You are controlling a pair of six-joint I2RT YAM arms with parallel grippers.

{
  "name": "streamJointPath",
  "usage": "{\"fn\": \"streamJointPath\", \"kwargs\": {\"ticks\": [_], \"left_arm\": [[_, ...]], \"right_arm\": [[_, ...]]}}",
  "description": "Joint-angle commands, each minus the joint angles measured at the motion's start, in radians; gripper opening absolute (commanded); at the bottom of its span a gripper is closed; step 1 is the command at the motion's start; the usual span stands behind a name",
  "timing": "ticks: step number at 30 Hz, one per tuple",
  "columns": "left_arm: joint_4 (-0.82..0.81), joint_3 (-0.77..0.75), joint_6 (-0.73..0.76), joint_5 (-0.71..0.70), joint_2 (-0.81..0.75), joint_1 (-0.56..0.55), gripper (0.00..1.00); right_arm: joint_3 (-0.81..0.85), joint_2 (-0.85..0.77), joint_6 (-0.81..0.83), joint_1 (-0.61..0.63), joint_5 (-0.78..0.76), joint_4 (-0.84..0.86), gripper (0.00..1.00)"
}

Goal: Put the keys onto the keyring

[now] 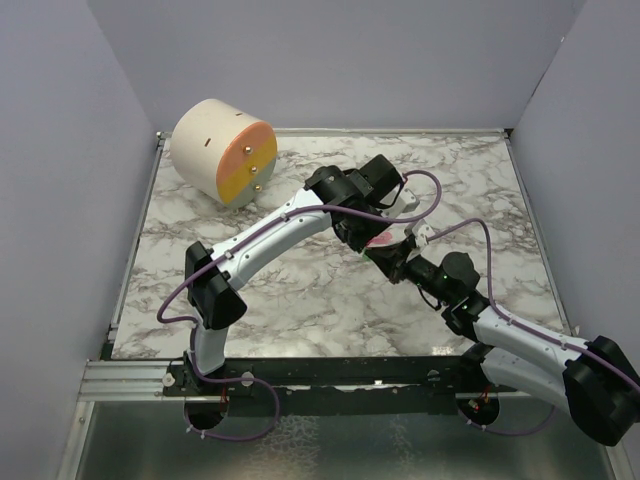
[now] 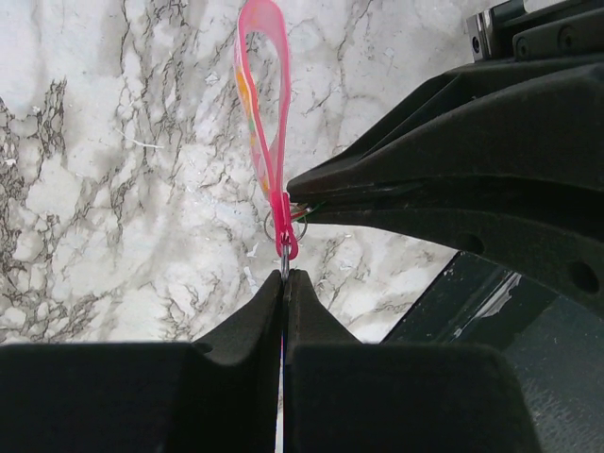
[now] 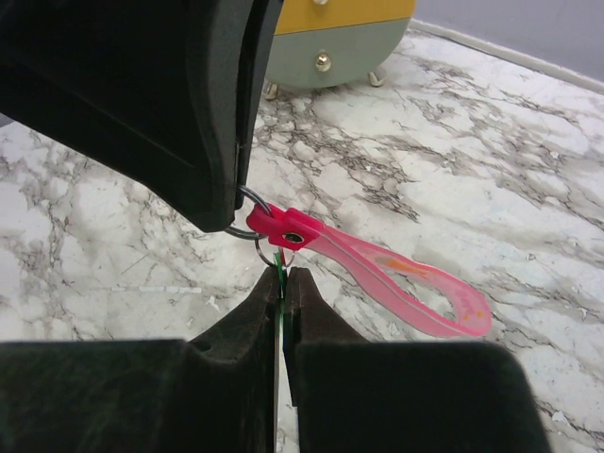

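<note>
Materials I log
On keyring [image 3: 311,236]: shiny metal ring, glossy translucent pink plastic strip; right gripper [image 3: 283,276] matt black plastic; table [image 1: 300,300] smooth, marble-patterned.

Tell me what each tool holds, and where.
Left tool pinches the pink-strapped keyring by its thin silvery metal ring; right tool pinches the tiny green flat key, tip protruding.

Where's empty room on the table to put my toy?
The far right corner of the table is bare; so is the left side between the round drum and the left arm. The middle is crowded: the left gripper and right gripper meet at the keyring and key.
</note>
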State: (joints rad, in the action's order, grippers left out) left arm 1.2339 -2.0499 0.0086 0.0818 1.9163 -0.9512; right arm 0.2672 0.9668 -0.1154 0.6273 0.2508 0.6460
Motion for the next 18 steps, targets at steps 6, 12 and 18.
{"fn": "streamJointPath", "kwargs": {"ticks": [6, 12, 18], "left_arm": [[0.012, -0.01, -0.006, -0.003, -0.022, -0.004, 0.0], [0.01, -0.021, -0.007, -0.009, -0.022, -0.005, 0.0], [0.001, -0.052, -0.018, -0.057, -0.027, -0.004, 0.0]], "right_arm": [[-0.016, -0.014, 0.022, -0.003, 0.071, 0.07, 0.01], [-0.019, -0.013, 0.026, -0.003, 0.099, 0.077, 0.01], [-0.009, -0.004, 0.03, -0.002, 0.132, 0.055, 0.17]]}}
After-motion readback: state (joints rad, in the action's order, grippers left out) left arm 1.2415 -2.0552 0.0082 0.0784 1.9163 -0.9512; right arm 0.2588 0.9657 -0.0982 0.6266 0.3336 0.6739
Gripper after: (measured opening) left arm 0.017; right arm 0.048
